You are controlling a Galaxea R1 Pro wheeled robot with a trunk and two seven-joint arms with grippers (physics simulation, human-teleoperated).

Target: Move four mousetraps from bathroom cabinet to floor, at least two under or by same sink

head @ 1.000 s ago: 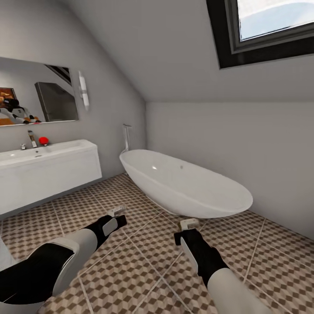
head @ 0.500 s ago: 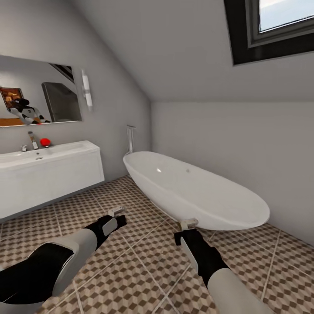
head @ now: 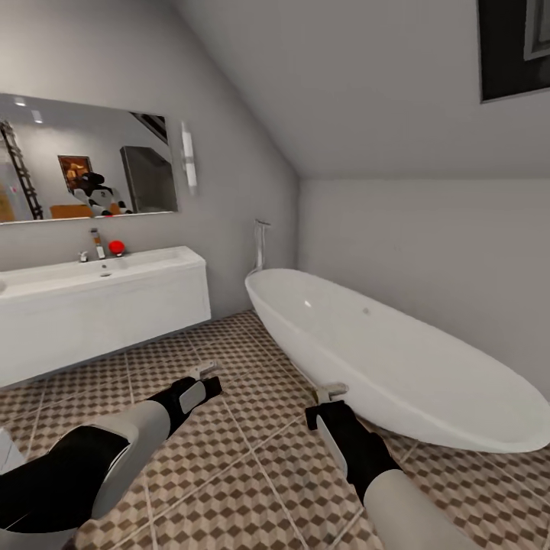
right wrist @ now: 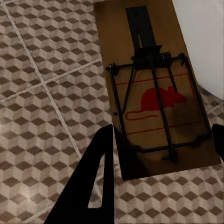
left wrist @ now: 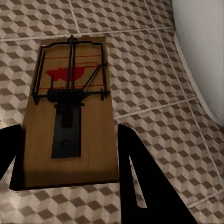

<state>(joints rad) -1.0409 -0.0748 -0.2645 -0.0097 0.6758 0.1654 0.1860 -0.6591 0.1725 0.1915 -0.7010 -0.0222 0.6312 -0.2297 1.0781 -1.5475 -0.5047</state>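
Observation:
A tan wooden mousetrap (left wrist: 70, 121) with dark wire and a red mark lies flat between the fingers of my left gripper (head: 205, 370), which is shut on it above the cube-patterned bathroom floor (head: 229, 458). My right gripper (head: 330, 393) is shut on a second mousetrap (right wrist: 151, 88) close to the bathtub's side. The white sink (head: 99, 269) with its chrome tap tops a white vanity at the left wall, well ahead of the left gripper. The cabinet and the other mousetraps are out of view.
A white oval bathtub (head: 382, 351) runs along the right wall, near my right arm. Above the sink hangs a mirror (head: 84, 164), and a small red object (head: 116, 247) stands on the basin's rim. Open tiled floor lies between vanity and tub.
The camera has turned left, so sink, mirror and bathtub slid rightward in the picture and the skylight is nearly gone. Both arms keep their pose with the mousetraps held.

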